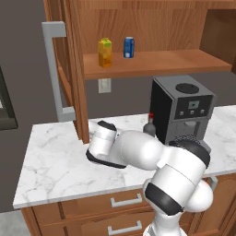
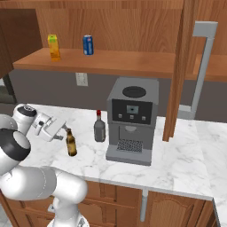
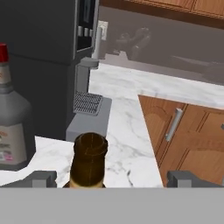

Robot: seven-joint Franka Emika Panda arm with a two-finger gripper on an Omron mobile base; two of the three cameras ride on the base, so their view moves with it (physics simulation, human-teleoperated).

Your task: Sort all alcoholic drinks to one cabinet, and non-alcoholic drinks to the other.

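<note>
Jaws spread wide, the gripper (image 2: 62, 131) flanks the neck of one upright beer bottle (image 2: 71, 143) on the marble counter (image 2: 177, 164), bare stone around it. One grey bottle (image 2: 99, 127) stands beyond, beside the coffee machine (image 2: 131, 119). One juice carton (image 2: 54, 47) and one soda can (image 2: 88, 45) occupy the shelf (image 2: 128, 62).

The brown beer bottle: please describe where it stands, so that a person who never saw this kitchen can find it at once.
Find the grey coffee machine on the marble counter. Two bottles stand to its left in the right base view; the brown beer bottle is the farther one, right by the open gripper. It is slim and brown, while the squat grey bottle has a red cap.
</note>
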